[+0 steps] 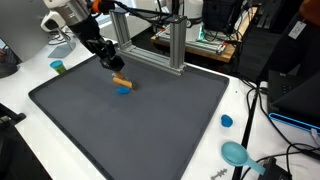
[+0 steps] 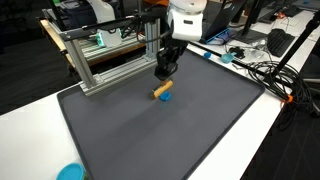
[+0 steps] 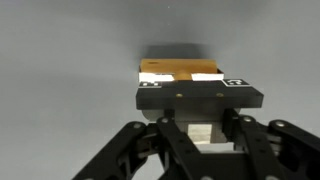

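Observation:
An orange-brown block (image 1: 121,80) is held in my gripper above a small blue piece (image 1: 124,89) on the dark grey mat (image 1: 150,120). Both also show in an exterior view, the block (image 2: 160,90) above the blue piece (image 2: 168,97). My gripper (image 1: 110,63) holds the block, also in an exterior view (image 2: 164,72). Its fingers look partly open and grip the block. In the wrist view the block (image 3: 180,72) shows beyond the gripper's black bar, and the fingertips (image 3: 200,125) are mostly hidden by the linkage.
An aluminium frame (image 1: 170,45) stands at the mat's far edge, also in an exterior view (image 2: 110,55). A teal cup (image 1: 58,67), a blue cap (image 1: 226,121) and a teal scoop (image 1: 236,153) lie off the mat. Cables (image 2: 265,70) run beside it.

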You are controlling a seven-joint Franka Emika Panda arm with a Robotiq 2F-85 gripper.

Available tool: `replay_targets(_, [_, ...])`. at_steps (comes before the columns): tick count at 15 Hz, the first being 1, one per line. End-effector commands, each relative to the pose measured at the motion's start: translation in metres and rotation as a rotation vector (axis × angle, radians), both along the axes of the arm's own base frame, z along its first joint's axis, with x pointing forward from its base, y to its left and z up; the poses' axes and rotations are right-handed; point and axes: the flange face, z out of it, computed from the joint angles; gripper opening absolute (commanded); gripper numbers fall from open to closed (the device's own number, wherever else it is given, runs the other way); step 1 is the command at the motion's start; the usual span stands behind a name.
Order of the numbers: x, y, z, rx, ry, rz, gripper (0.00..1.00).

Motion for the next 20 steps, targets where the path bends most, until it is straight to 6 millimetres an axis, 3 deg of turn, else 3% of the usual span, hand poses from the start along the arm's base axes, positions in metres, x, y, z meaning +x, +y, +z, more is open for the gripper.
replay_targets(1, [-0.004,0.011,0.021,-0.012,-0.004,0.03,0.22])
replay_targets(2, [0.0,0.006,0.014,-0.004,-0.014,0.012,0.22])
replay_targets(3, [0.0,0.009,0.015,-0.004,-0.015,0.015,0.47])
replay_targets(4, [0.0,0.009,0.013,-0.004,-0.013,0.015,0.47])
replay_targets(5, [0.003,0.009,0.007,-0.01,-0.026,0.005,0.22])
replay_targets(11, [0.009,0.002,-0.02,-0.046,-0.023,-0.021,0.22])
replay_targets(20, [0.025,0.009,-0.021,0.006,-0.155,-0.017,0.22])
